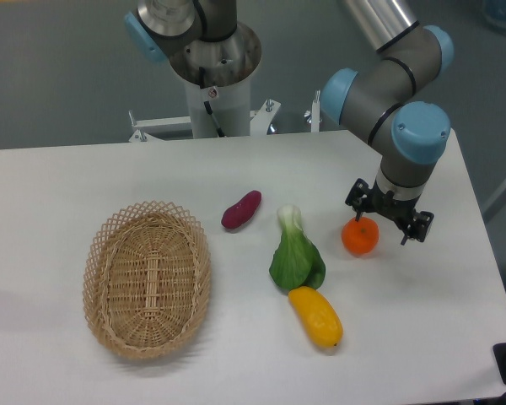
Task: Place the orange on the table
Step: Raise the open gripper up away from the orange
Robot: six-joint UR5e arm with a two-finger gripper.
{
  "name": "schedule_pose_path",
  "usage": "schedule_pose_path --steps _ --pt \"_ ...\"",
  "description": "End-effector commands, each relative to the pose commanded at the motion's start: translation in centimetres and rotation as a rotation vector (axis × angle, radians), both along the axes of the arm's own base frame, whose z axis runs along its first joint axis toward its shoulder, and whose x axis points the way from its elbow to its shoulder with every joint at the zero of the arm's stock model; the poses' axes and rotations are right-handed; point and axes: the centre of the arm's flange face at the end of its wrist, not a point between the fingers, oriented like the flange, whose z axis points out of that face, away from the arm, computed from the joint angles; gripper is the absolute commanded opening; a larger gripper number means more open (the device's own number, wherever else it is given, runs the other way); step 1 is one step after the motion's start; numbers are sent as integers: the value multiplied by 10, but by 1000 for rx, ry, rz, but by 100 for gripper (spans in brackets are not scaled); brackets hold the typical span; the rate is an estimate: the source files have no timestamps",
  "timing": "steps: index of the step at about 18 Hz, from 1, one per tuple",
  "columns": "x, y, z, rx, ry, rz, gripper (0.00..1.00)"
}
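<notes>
The orange is small, round and bright orange. It sits at the right of the white table, right of the leafy green. My gripper points down above and to the right of it, with one black finger at the orange's top edge and the other well to the right. The fingertips can be seen. The fingers stand free of the orange. The orange looks to be at table level or just above it.
An oval wicker basket stands at the left with nothing in it. A purple sweet potato, a green bok choy and a yellow mango-like fruit lie mid-table. The robot base stands behind the far edge.
</notes>
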Motion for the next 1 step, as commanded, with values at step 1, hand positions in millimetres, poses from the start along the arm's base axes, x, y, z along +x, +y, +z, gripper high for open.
schedule_pose_path --steps 1 --pt "0 0 0 1 1 0 98"
